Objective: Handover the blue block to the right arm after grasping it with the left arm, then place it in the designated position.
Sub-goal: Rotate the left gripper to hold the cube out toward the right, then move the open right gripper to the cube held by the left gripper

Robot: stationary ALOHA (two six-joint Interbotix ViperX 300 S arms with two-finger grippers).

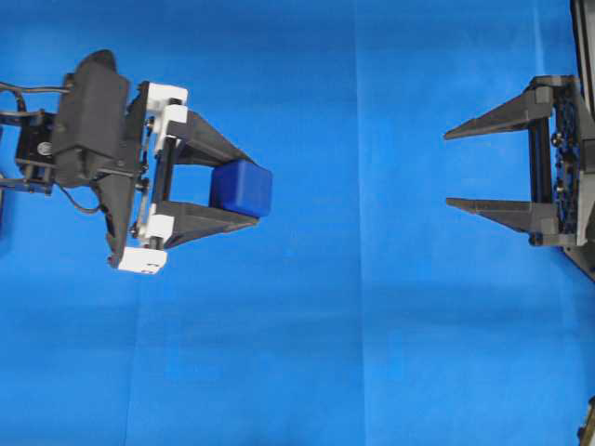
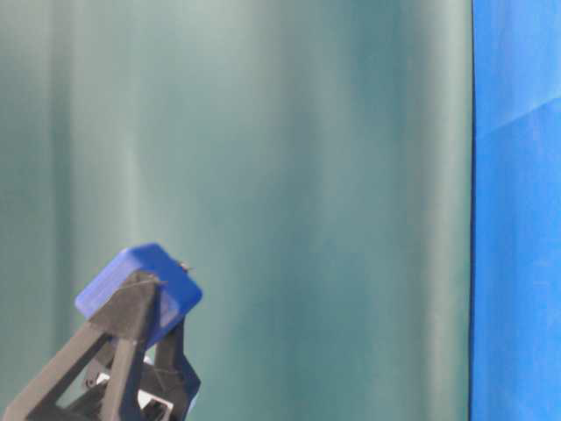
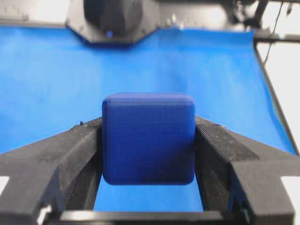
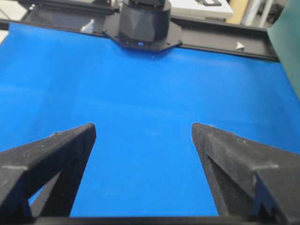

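Nearest our left wrist view, the blue block [image 3: 148,138] sits clamped near the tips of the left end effector [image 1: 244,190], lifted off the blue surface [image 1: 372,353]. We judge it could slip or twist when the right end effector [image 1: 448,169], spread wide, empty and well apart, closes on the little face left exposed. We count 1 block, 2 end effectors.

right arm [image 1: 567,158] cropped at edge, block's designated position unseen
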